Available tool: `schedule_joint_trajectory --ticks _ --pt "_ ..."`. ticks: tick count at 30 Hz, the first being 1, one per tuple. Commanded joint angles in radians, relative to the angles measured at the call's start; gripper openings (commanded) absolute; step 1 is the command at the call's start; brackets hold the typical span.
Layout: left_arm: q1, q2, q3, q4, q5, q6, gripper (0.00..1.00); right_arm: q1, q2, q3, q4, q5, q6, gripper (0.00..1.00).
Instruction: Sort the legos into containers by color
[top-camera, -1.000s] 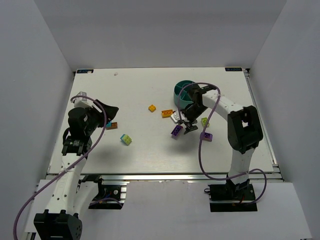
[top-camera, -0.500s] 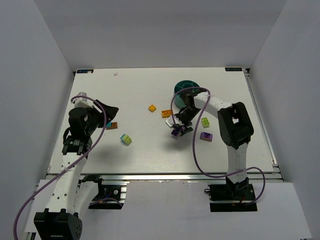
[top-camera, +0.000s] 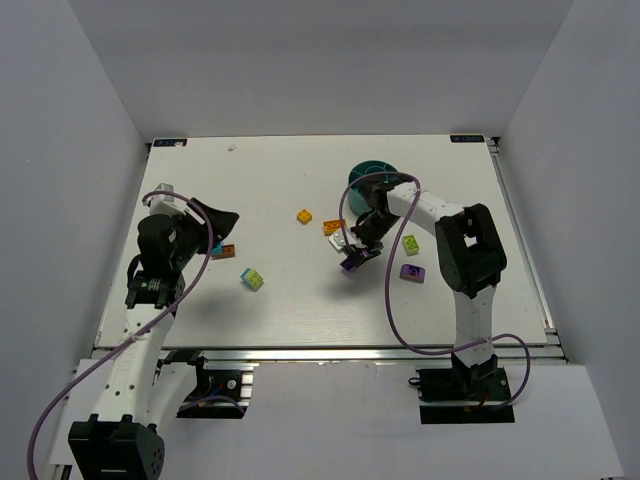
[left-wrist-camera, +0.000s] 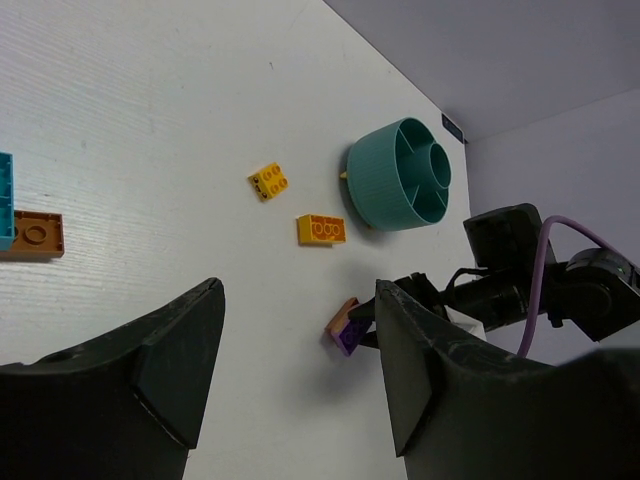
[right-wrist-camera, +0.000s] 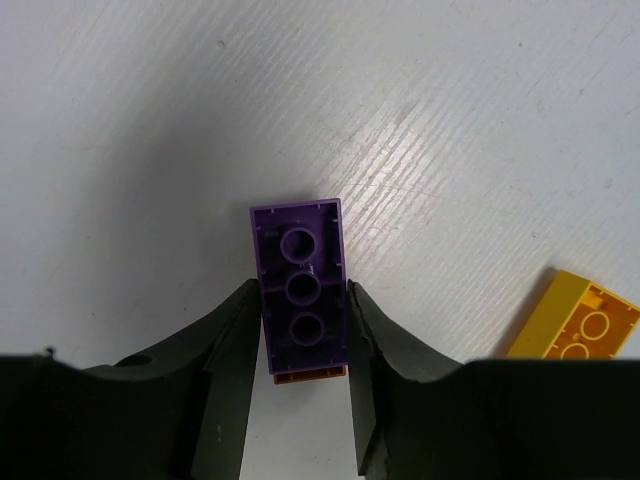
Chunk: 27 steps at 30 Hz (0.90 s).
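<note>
My right gripper (right-wrist-camera: 302, 300) is shut on a purple lego (right-wrist-camera: 297, 285) turned underside up, with an orange piece stuck beneath it. In the top view this lego (top-camera: 350, 263) sits just below the teal bowl (top-camera: 366, 176) of containers, with the right gripper (top-camera: 357, 256) on it. My left gripper (left-wrist-camera: 300, 370) hangs open over bare table at the left, nothing between its fingers. Loose legos lie about: yellow (top-camera: 304, 216), orange (top-camera: 333, 227), lime (top-camera: 410, 244), another purple (top-camera: 411, 271), cyan-with-lime (top-camera: 252, 279).
A brown-orange lego (left-wrist-camera: 30, 235) touching a cyan one (left-wrist-camera: 5, 200) lies close to the left gripper. A white piece (top-camera: 338, 241) is part of the right gripper. White walls ring the table.
The right arm swung left and down over the purple lego, and its jaws closed onto the lego's sides. The left arm has not moved.
</note>
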<state>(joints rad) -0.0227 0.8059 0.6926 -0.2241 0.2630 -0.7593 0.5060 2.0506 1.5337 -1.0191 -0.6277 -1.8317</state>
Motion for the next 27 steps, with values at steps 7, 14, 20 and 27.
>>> schedule_joint_trajectory --ticks 7,14,20,27 --pt "-0.107 0.042 -0.024 0.144 0.061 -0.006 0.71 -0.001 -0.070 0.085 0.017 -0.245 0.470 0.00" --pt "-0.284 0.121 -0.019 0.302 0.016 -0.014 0.71 -0.032 -0.190 0.002 0.432 -0.354 1.206 0.00" --pt "-0.338 0.141 -0.033 0.462 0.016 -0.009 0.71 -0.125 -0.211 -0.033 0.761 -0.340 1.774 0.00" --pt "-0.364 0.217 -0.061 0.704 0.061 -0.043 0.72 -0.155 -0.245 -0.070 1.040 -0.374 2.245 0.00"
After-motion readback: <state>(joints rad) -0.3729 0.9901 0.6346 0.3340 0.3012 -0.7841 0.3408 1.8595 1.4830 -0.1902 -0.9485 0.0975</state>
